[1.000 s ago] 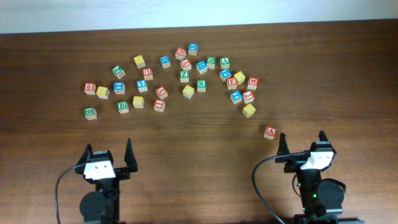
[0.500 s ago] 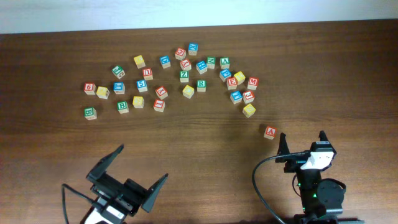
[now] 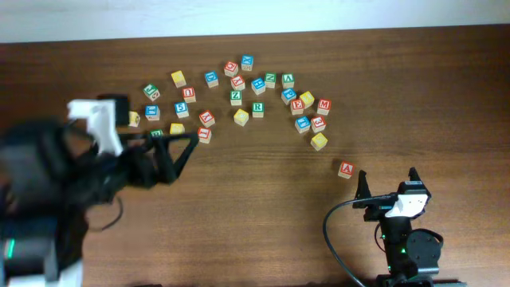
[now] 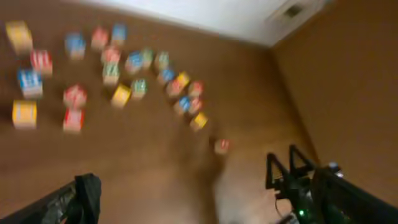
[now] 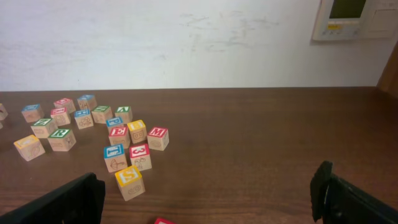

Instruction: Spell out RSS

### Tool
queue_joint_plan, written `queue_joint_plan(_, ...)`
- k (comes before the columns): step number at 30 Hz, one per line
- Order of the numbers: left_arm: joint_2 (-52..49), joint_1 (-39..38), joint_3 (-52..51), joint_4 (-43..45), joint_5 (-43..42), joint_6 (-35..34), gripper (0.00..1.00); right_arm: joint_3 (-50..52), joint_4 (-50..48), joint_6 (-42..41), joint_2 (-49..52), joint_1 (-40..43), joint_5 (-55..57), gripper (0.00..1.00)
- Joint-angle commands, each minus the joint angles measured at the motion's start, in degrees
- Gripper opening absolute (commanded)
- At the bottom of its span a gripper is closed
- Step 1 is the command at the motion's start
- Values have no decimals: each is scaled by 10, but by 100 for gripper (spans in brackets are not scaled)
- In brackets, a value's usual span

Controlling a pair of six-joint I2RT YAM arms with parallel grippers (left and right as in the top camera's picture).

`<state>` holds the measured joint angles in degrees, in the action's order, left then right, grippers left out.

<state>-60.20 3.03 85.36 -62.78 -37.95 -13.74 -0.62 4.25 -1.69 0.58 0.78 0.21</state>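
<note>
Left hand (image 3: pixel 171 153) is motion-blurred over the counter (image 3: pixel 263 199), fingers spread wide, empty, at the left end of the letter blocks (image 3: pixel 236 97). Right hand (image 3: pixel 388 182) also wide, near red A block (image 3: pixel 346 169). Green R block (image 3: pixel 257 108) mid-cluster.

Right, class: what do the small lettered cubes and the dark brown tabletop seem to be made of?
The small lettered cubes look like wood: pale unpainted sides, with coloured paint on the lettered faces. The dark brown tabletop is wood or a wood-look laminate: streaky grain with a slight sheen, and the pictures cannot settle which.
</note>
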Motion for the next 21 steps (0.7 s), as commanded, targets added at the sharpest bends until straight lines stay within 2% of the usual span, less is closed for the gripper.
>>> queue_joint_plan(1,-89,-17,6,-50,40,5,99,3,4,-3,-4,4,5,98)
queue_joint_plan(2,-112,-42,6,-75,121,-9,99,3,4,-3,-4,4,5,98)
queue_joint_plan(3,-145,-88,6,-111,252,-68,99,3,4,-3,-4,4,5,98)
queue_joint_plan(4,-170,-120,6,-126,319,-116,99,3,4,-3,-4,4,5,98)
queue_joint_plan(6,-220,-158,6,-119,333,-128,99,3,4,-3,-4,4,5,98)
queue_joint_plan(10,-301,-164,6,-104,303,-128,99,3,4,-3,-4,4,5,98)
queue_joint_plan(12,-322,-169,5,-106,253,-128,99,3,4,-3,-4,4,5,98)
queue_joint_plan(16,-351,-224,5,-75,249,-119,99,3,4,-3,-4,4,5,98)
queue_joint_plan(18,-368,-258,4,-64,284,-120,99,3,4,-3,-4,4,5,98)
queue_joint_plan(21,-379,-262,2,-64,397,-134,99,3,4,-3,-4,4,5,99)
